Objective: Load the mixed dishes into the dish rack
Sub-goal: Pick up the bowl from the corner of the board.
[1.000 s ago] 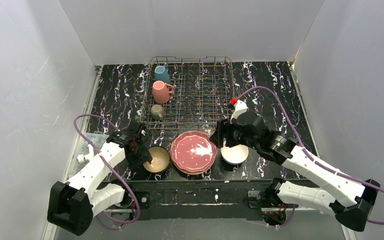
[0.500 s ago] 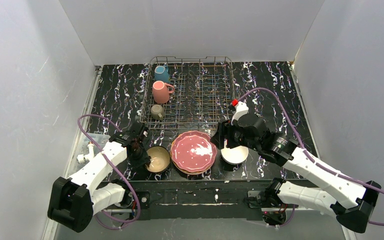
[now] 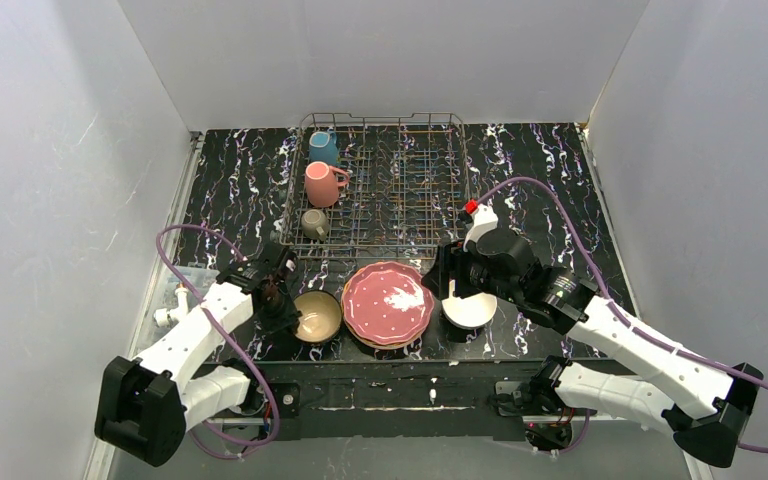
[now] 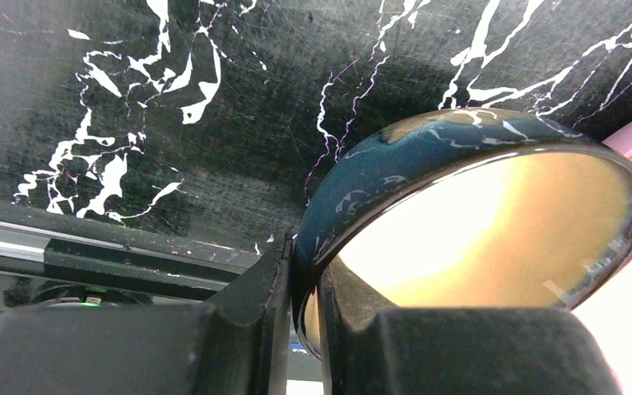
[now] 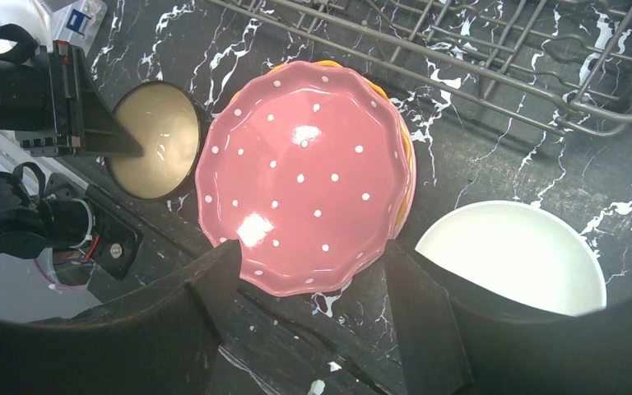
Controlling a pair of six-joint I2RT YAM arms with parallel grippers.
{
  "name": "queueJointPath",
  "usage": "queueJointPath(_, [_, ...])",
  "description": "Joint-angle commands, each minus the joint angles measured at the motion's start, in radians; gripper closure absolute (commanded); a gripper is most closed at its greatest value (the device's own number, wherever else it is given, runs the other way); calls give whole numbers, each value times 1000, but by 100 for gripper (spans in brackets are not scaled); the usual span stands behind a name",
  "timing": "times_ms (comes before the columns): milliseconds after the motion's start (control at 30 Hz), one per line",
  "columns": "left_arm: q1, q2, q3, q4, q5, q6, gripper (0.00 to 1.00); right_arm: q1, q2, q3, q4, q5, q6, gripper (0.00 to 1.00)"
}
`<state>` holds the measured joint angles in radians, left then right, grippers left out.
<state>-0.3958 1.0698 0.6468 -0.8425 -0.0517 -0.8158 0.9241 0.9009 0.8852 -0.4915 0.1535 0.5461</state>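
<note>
The left gripper [image 4: 304,280] has just closed: a second ago its jaws stood apart around the rim of the dark-blue bowl [image 4: 477,239], and now they pinch the wall, one finger outside on the blue glaze and one inside on the tan surface. The bowl has not moved from its place. It sits on the table [image 4: 173,107] near the front edge, just left of the pink plate [image 3: 388,303]. I judge that the grasp is made and the lift toward the dish rack [image 3: 410,190] can begin. The rack is behind the plates, with three mugs [image 3: 320,184] along its left side and the other rows free.

The right gripper [image 5: 311,251] has stayed as it was, jaws wide and holding nothing, hanging over the gap between the pink plate and the white bowl [image 5: 514,259].

The left wrist view shows the pinch on the rim; from above, the arm hides it. The right wrist view shows an orange plate [image 5: 409,169] under the pink one.
</note>
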Motion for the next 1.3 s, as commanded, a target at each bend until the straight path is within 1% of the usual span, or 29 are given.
queueJointPath(0, [-4, -34, 58, -21, 11, 39, 100, 4, -21, -6, 31, 6, 2, 27])
queueJointPath(267, [-4, -84, 110, -63, 39, 90, 100, 4, -16, -3, 33, 8, 2, 25])
queueJointPath(400, [-4, -133, 131, -75, 51, 111, 100, 4, -17, 0, 30, 8, 3, 24])
queueJointPath(500, [-3, -168, 148, -84, 52, 128, 100, 4, -22, 1, 31, 6, 6, 22])
queueJointPath(567, [-4, -185, 162, -85, 98, 140, 100, 4, -25, 3, 33, 1, 10, 20])
queueJointPath(833, [-3, -211, 245, -68, 198, 172, 100, 4, -19, 22, 49, -39, 17, 19])
queueJointPath(1033, [-3, -200, 285, -29, 275, 191, 100, 4, 11, 45, 49, -62, 16, 19])
queueJointPath(1133, [-4, -189, 289, 6, 352, 195, 100, 4, 39, 55, 64, -104, 13, 19])
queueJointPath(1233, [-4, -184, 289, 42, 402, 194, 100, 4, 52, 48, 119, -146, 20, 17])
queueJointPath(1267, [-3, -183, 289, 52, 414, 194, 100, 4, 53, 45, 139, -183, 26, 16])
